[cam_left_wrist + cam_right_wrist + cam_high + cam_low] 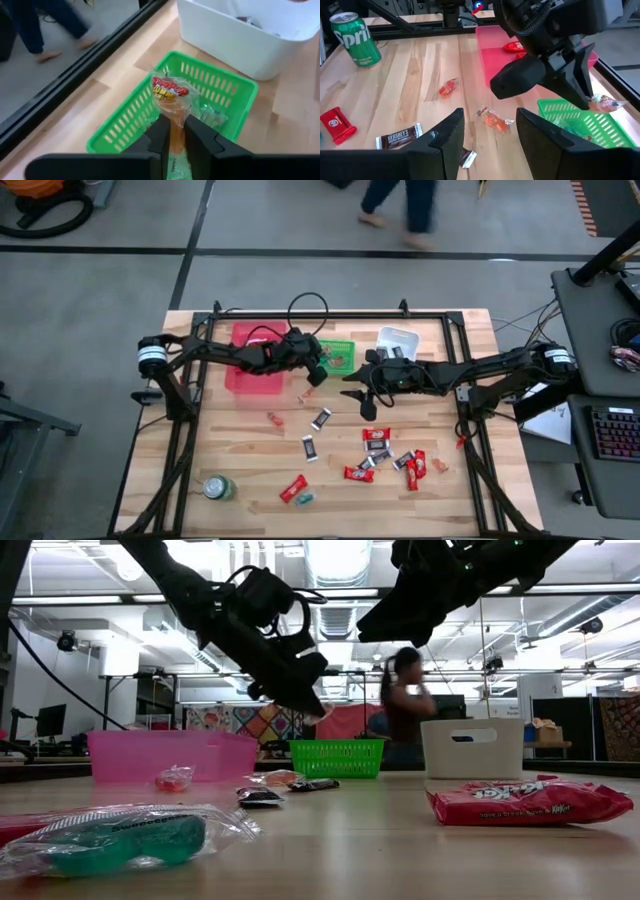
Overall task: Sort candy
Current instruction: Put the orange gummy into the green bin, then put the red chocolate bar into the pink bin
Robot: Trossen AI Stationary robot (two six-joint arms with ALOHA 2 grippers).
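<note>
Right now a lollipop [170, 95] in a clear wrapper sits pinched between the left gripper's [173, 131] fingers, head pointing out past the tips. The grip looks narrow, possibly just loosening. Directly beneath and ahead of that gripper is the green basket [125, 131], so the sweet seems held there to be dropped in with its kind. Beyond the basket stands a white bin [235, 42]; behind the gripper, a pink bin [252, 372].

Close by, the right gripper [490, 131] hangs above the table with fingers spread and nothing in them; an orange sweet [493, 120] lies just ahead of it. More candy [385, 455] is scattered farther off, with a green can [218, 487] well apart.
</note>
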